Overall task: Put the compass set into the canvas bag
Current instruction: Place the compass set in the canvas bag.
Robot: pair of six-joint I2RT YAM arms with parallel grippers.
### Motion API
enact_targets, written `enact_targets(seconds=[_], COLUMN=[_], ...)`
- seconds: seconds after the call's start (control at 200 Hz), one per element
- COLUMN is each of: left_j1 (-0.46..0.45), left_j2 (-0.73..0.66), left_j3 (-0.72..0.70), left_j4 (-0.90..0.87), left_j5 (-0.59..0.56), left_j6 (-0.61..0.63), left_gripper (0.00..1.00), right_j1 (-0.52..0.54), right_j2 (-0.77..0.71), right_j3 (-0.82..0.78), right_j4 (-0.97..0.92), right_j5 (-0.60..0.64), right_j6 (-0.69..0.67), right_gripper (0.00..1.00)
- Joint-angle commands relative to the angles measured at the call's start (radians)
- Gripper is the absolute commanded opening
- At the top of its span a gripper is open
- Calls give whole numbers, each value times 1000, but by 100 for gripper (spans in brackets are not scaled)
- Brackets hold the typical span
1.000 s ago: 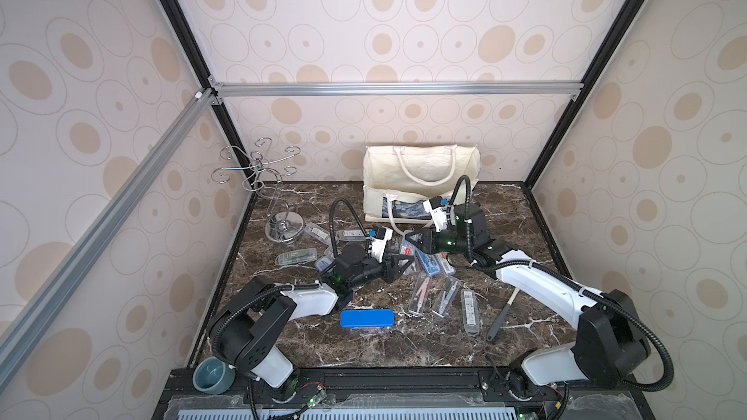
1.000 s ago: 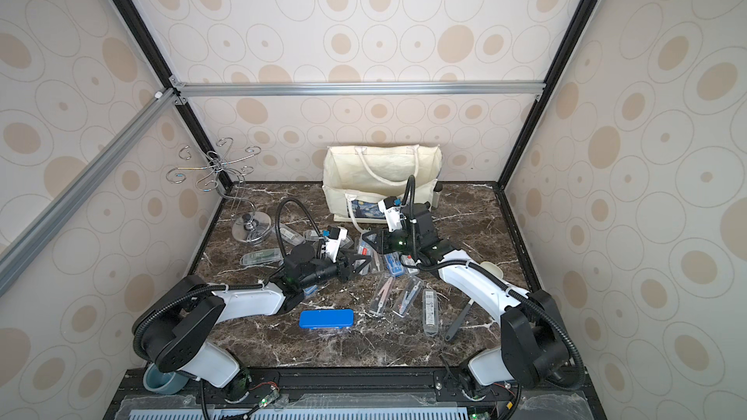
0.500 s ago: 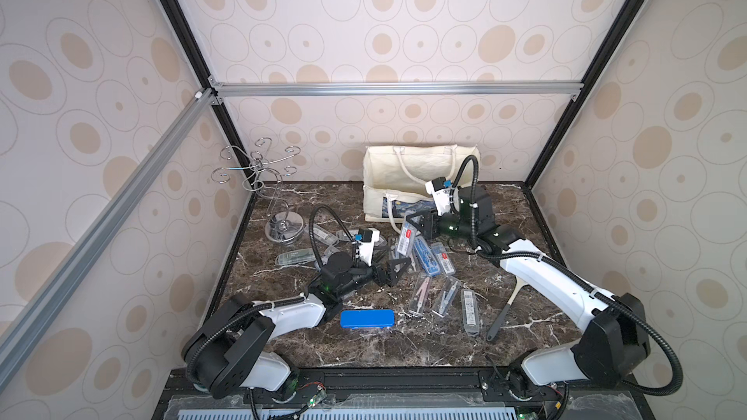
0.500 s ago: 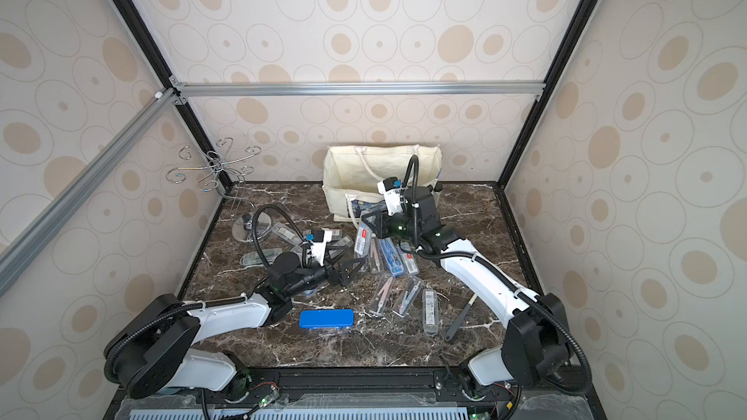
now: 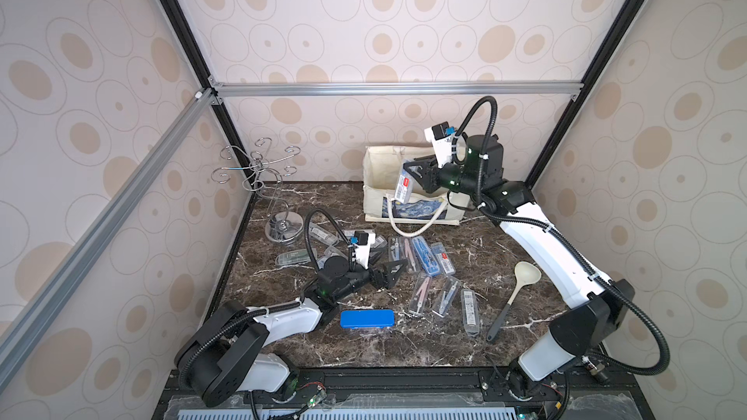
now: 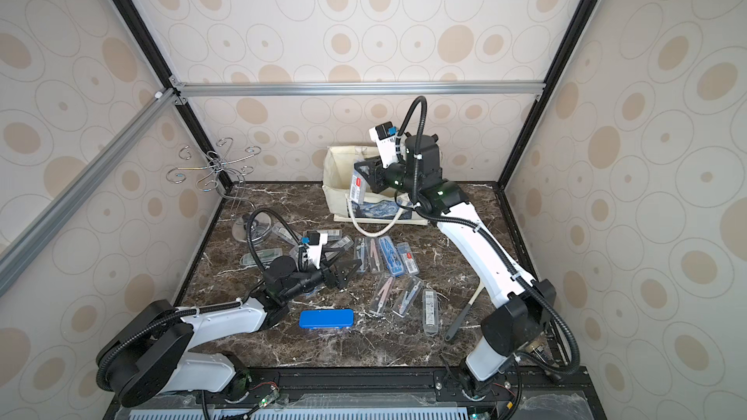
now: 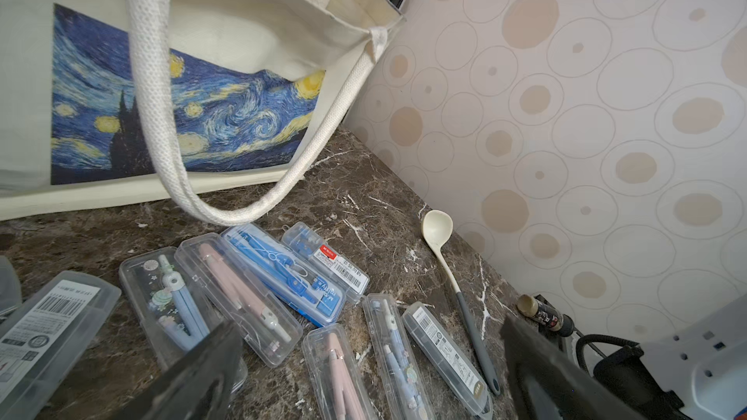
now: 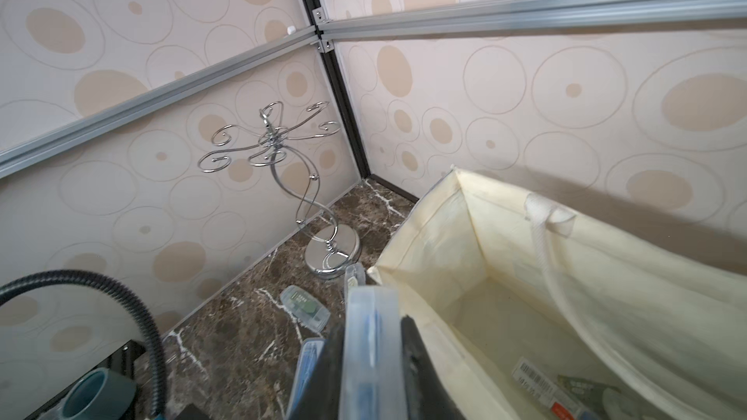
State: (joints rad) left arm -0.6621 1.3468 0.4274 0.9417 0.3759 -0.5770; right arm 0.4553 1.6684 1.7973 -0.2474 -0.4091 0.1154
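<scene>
The compass set (image 5: 403,184), a slim clear plastic case with a red label and a barcode, hangs tilted nearly on end. The right claw (image 5: 414,177) pinches it in front of the open mouth of the canvas bag (image 5: 376,195). The cream bag stands upright at the back of the tabletop (image 5: 477,260). Its blue-and-yellow swirling print faces forward, and one white rope handle (image 7: 153,74) droops down its front.

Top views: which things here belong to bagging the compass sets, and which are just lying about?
Job: canvas bag; clear compass case clamped in the right hand by the bag's opening; loose compass cases lying flat; open left hand.
Lying about: cream ladle; wire stand; blue box, contents hidden; teal cup.
</scene>
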Motion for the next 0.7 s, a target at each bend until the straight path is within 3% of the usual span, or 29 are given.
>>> enact_targets(seconds=[0.0, 0.335, 0.695], left_j1=[5, 7, 6], left_j2=[-44, -119, -135], left_j3=[-20, -67, -67], left_j4=[16, -51, -107], left_j5=[-33, -98, -147], left_j6=[16, 24, 43], left_gripper=[100, 100, 100], right_j1=[-42, -111, -125], right_j2=[88, 366, 524], right_j3=[83, 282, 320], right_j4=[-45, -136, -267], right_j5=[56, 167, 281], right_j6=[-57, -120, -211], right_gripper=[12, 12, 13])
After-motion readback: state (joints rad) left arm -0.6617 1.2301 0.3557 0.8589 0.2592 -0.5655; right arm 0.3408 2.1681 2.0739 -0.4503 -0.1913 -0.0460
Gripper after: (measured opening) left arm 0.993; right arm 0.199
